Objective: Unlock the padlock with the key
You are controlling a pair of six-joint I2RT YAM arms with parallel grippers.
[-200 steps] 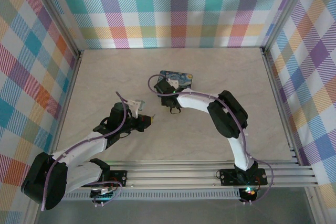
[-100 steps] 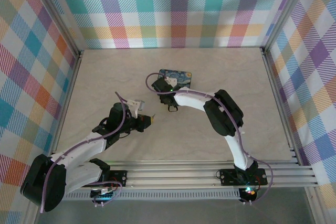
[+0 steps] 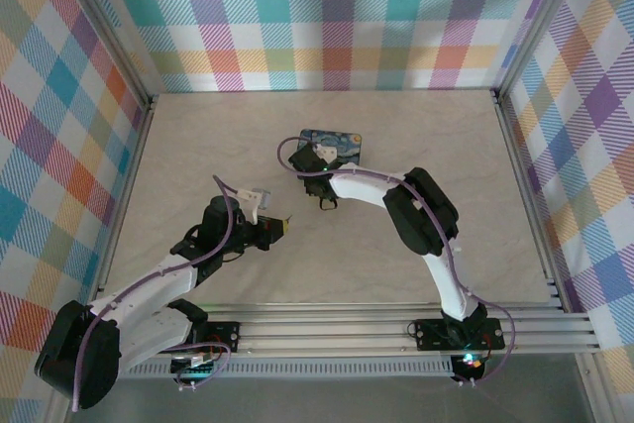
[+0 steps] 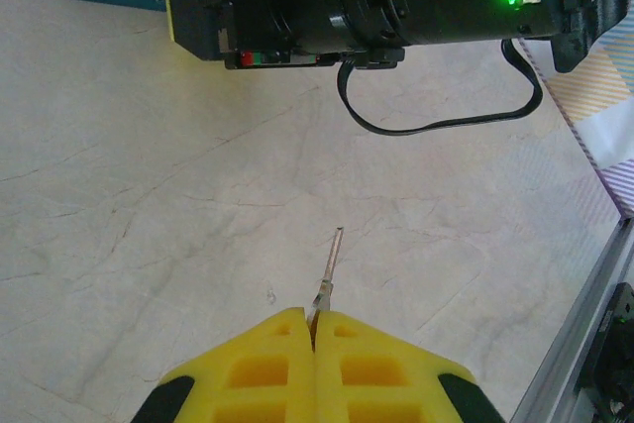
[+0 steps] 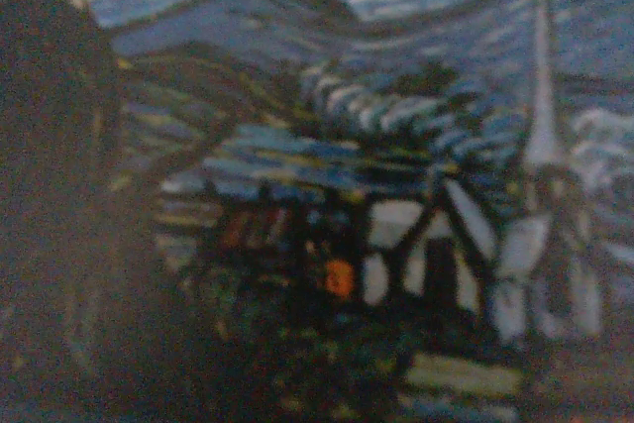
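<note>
1. Table (image 3: 198, 146): pale marbled top, walled by checked panels.
2. Right arm (image 3: 371, 188): stretched far and left across the middle; wrist bent down over the box; seen from the left wrist as a black body with green lights.
3. Left arm (image 3: 168, 279): laid low, reaching toward the centre; wrist aimed far-right at the right arm.
4. Box (image 3: 342, 143): night-sky print, far centre; blurred and close in the right wrist view.
5. Right gripper (image 3: 307, 158): at the box's near-left corner; it is partly open and closing.
6. Left gripper (image 4: 313, 322): yellow pads pressed together on the key's head.
7. Key (image 4: 330, 263): thin blade protruding beyond the pads, over bare table, near the right arm but apart from it; judged light, stiff and smooth, liable to swivel; best clamped flat across the head.
8. Padlock: place cannot be told; judged heavier and rigid, best steadied by its body.
</note>
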